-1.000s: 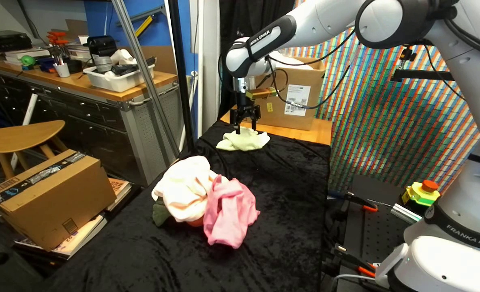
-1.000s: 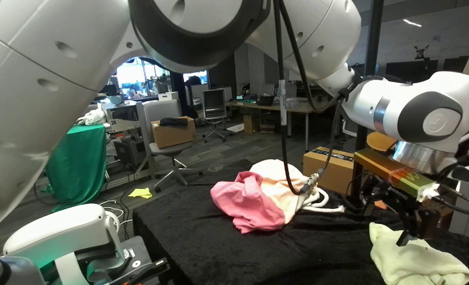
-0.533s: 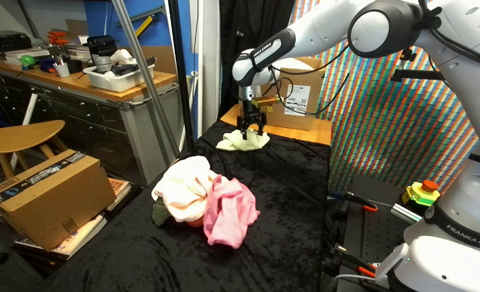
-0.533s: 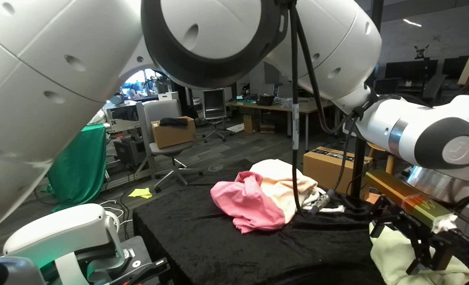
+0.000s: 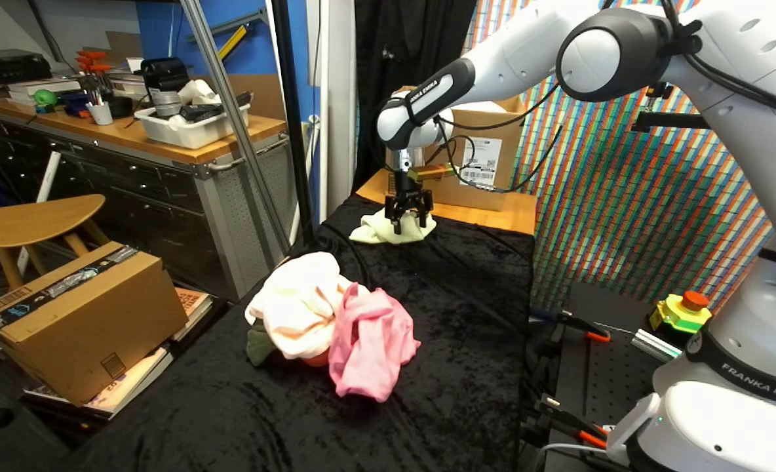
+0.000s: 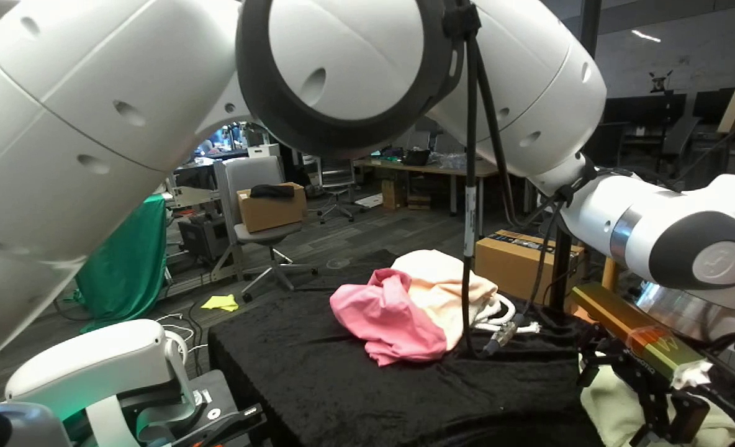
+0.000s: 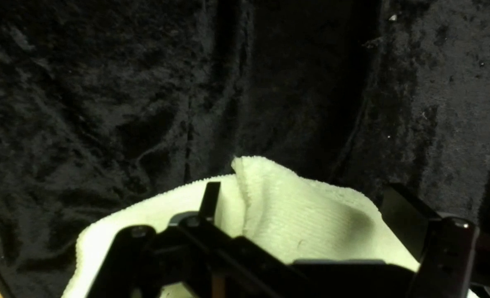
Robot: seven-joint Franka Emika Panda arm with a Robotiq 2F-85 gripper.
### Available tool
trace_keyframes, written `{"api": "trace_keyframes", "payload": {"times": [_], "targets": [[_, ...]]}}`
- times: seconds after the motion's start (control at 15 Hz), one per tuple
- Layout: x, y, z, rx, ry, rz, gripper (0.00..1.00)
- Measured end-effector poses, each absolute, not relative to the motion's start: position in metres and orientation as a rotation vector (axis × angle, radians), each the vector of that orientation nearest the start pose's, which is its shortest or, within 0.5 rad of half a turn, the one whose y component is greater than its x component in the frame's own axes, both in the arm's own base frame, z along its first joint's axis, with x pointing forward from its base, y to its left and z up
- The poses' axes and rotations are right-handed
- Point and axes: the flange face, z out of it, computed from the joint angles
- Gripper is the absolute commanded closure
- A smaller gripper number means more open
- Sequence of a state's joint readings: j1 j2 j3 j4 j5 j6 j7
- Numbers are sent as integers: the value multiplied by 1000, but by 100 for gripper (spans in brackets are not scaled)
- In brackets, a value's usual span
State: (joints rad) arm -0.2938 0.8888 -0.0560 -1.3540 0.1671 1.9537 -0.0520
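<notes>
Spread wide and empty, the gripper (image 7: 305, 196) brackets a raised fold of the pale green cloth (image 7: 294, 223) in the wrist view; that ridge looks the best place to pinch. In an exterior view the cloth lies crumpled on the black table cover (image 5: 480, 367), near a cardboard box (image 5: 460, 196). In an exterior view it shows partly behind the gripper, well apart from a pink cloth (image 6: 389, 323); it should handle light, soft and limp, hardly slippery.
</notes>
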Motion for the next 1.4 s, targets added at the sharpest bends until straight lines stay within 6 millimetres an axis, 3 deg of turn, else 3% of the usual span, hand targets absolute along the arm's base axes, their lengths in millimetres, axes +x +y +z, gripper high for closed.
{"api": "trace_keyframes", "payload": {"times": [0.53,0.87,0.93,1.13,1.27,1.4], "targets": [[690,-209,172,-2952,507,245,0],[696,-207,164,-2971,506,172,0],[696,-207,162,-2974,506,163,17],[698,-206,156,-2979,506,142,42],[698,-206,156,-2979,505,138,58],[699,-206,157,-2980,505,133,63]]}}
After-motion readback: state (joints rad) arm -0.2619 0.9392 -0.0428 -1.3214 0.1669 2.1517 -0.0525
